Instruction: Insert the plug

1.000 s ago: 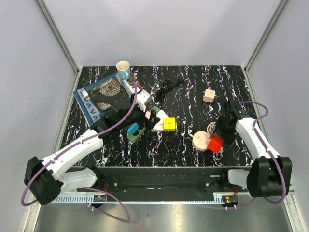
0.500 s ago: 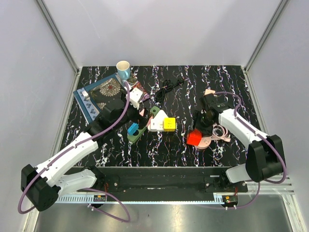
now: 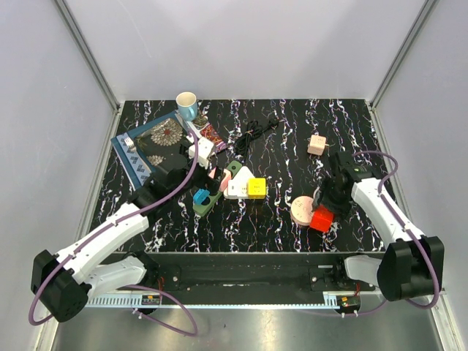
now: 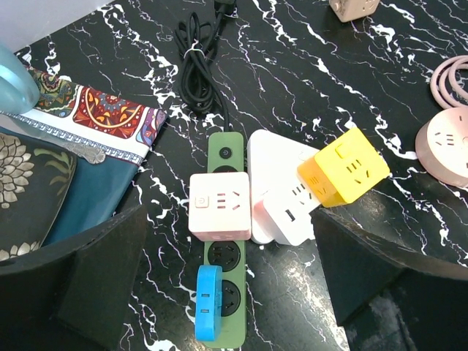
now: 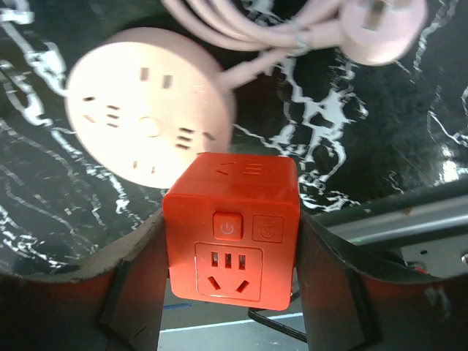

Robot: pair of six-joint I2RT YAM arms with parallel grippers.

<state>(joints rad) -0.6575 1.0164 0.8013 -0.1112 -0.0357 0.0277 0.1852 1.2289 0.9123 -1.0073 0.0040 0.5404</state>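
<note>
The red cube plug (image 5: 230, 238) was clamped between the two fingers of the right hand (image 5: 230, 252), one finger pressed on each side, and its face with a power button and socket holes was turned toward the wrist camera. In the top view it sat in the lower right of the frame, just beside a pink round socket (image 5: 142, 121) whose coiled pink cord (image 5: 248, 22) ran along the upper edge of the right wrist view. Whether the cube rested on the black marbled tabletop (image 3: 292, 131) or hung just above it could not be told. Left of centre in the top view, the left hand (image 4: 227, 234) hovered with its fingers spread wide apart over a green power strip (image 4: 223, 157). A blue plug (image 4: 208, 313) sat at the strip's lower end, with a pale pink cube (image 4: 219, 206) on its middle. A white socket block (image 4: 281, 208) lay just right of the strip, touching a yellow cube (image 4: 342, 167).
</note>
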